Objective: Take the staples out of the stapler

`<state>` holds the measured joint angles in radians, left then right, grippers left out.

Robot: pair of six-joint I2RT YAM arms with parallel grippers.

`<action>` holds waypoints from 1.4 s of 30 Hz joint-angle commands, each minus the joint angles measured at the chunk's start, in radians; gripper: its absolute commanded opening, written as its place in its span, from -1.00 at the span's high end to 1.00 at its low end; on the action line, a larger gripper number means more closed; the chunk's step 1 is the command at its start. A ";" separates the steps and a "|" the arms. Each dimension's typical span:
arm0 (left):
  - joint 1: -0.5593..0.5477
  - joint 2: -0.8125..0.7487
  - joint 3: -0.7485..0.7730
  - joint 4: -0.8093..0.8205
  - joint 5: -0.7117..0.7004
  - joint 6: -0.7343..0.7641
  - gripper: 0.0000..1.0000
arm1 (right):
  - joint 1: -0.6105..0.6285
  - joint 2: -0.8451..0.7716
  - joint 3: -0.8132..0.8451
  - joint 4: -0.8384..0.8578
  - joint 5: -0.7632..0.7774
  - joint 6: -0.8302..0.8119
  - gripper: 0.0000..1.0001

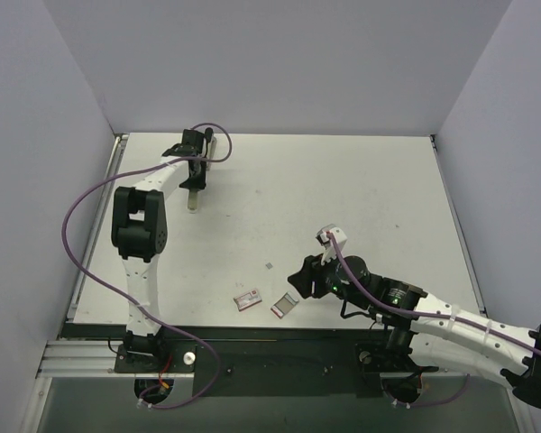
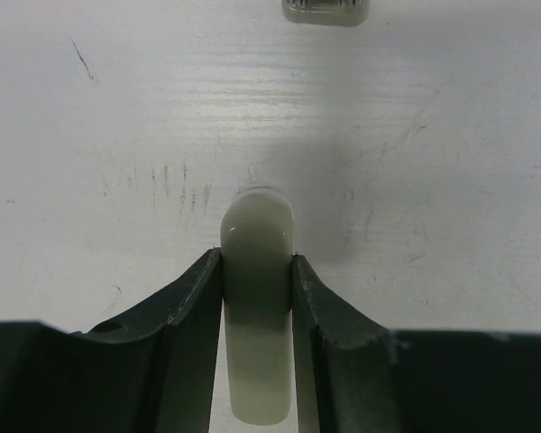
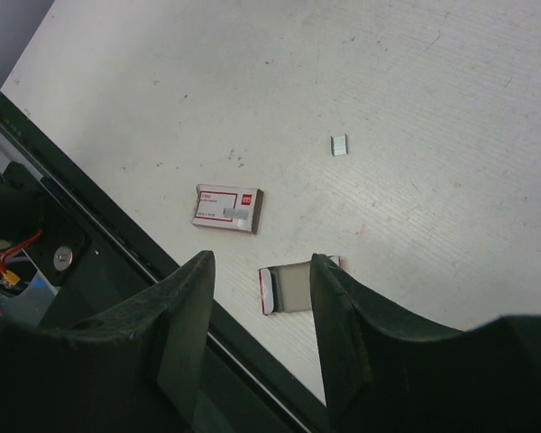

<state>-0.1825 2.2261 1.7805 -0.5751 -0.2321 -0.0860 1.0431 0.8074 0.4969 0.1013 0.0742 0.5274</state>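
My left gripper [image 1: 196,171] is at the far left of the table, shut on the stapler [image 1: 192,200], a slim pale beige bar. In the left wrist view the stapler [image 2: 257,298] lies between the two fingers of the left gripper [image 2: 257,257], its rounded ends pointing to the top and bottom of the picture. A tiny silvery piece [image 3: 340,144] that looks like a short strip of staples lies on the table, also in the top view [image 1: 270,266]. My right gripper [image 1: 298,284] is open and empty above the near edge, also in its wrist view [image 3: 257,266].
A red-and-white box [image 3: 227,208] and an open grey box [image 3: 298,287] lie near the front edge, also in the top view, red-and-white [image 1: 247,299] and grey [image 1: 284,305]. A silvery-grey piece [image 2: 325,9] shows at the top of the left wrist view. Walls enclose the table [image 1: 343,198].
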 commanded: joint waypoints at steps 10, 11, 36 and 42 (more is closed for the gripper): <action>0.003 -0.132 -0.133 0.050 0.066 -0.018 0.04 | 0.009 -0.053 0.003 -0.011 0.004 0.009 -0.08; 0.005 -0.143 -0.141 0.058 0.063 -0.021 -0.05 | 0.011 -0.056 0.005 -0.015 0.004 0.008 -0.14; 0.008 -0.114 0.086 0.161 0.100 -0.064 -0.75 | 0.012 -0.048 0.060 -0.055 0.001 -0.010 -0.39; 0.011 0.041 0.351 0.058 0.128 -0.032 -0.75 | 0.012 0.007 0.066 -0.019 -0.024 -0.007 -0.40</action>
<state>-0.1795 2.1742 1.9331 -0.4625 -0.1284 -0.1440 1.0489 0.7784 0.5209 0.0463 0.0677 0.5259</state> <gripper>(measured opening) 0.873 0.695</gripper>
